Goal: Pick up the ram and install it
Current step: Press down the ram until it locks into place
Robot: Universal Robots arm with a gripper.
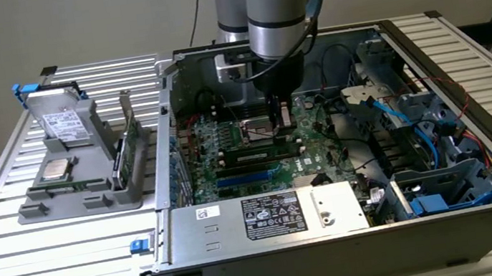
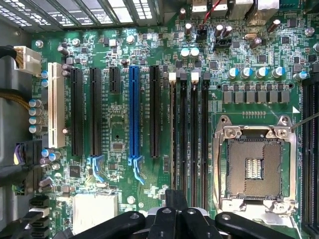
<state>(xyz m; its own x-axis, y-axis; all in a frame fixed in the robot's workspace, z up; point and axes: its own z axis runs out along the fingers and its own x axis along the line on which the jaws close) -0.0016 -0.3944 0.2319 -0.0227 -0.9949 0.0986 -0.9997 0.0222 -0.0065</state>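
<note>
Down inside the open metal computer case [image 1: 479,148], the end effector [image 1: 279,113] hangs with its black fingers [image 2: 172,219] pressed together, holding nothing. Just beside it, one ram [image 1: 254,155], a slim dark stick with a pale label, stands on the green motherboard [image 2: 114,114]. One square silvery socket [image 2: 252,167] lies near.

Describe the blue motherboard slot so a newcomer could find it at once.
Inside the open computer case lies the green motherboard. In its row of long parallel slots, the blue slot sits between two black ones, the sole bright blue among black and white.
</note>
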